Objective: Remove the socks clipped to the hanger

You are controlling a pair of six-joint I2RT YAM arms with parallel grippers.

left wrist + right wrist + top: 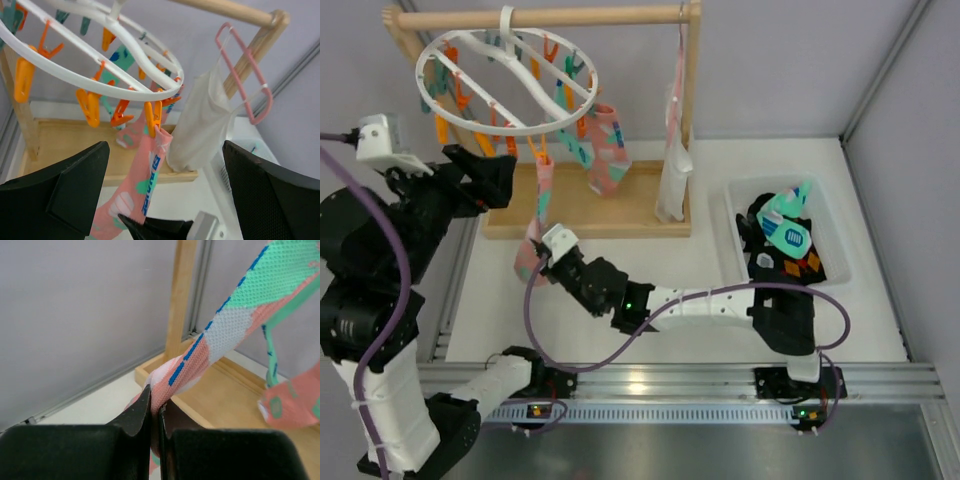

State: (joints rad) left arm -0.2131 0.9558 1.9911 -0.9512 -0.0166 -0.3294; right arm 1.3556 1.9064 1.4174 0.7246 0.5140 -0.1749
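Observation:
The white oval hanger [516,130] hangs by its hook from the wooden rail, with orange and teal clips around it. A pink sock [544,190] dangles from an orange clip [152,117] at the hanger's [100,82] front rim. My right gripper [542,255] is shut on this sock's lower end, and the right wrist view shows the fabric [200,355] pinched between the fingers of the right gripper [156,405]. A second pink sock [608,150] hangs further right. My left gripper [490,175] stands open beside the hanger, and the pink sock [145,180] shows between its fingers [165,150], untouched.
The wooden rack [580,15] stands on a base tray [590,205] at the back. A long pale cloth [675,160] hangs on a pink wire hanger [245,65] by the right post. A white bin [735,195] at the right holds several loose socks [790,235].

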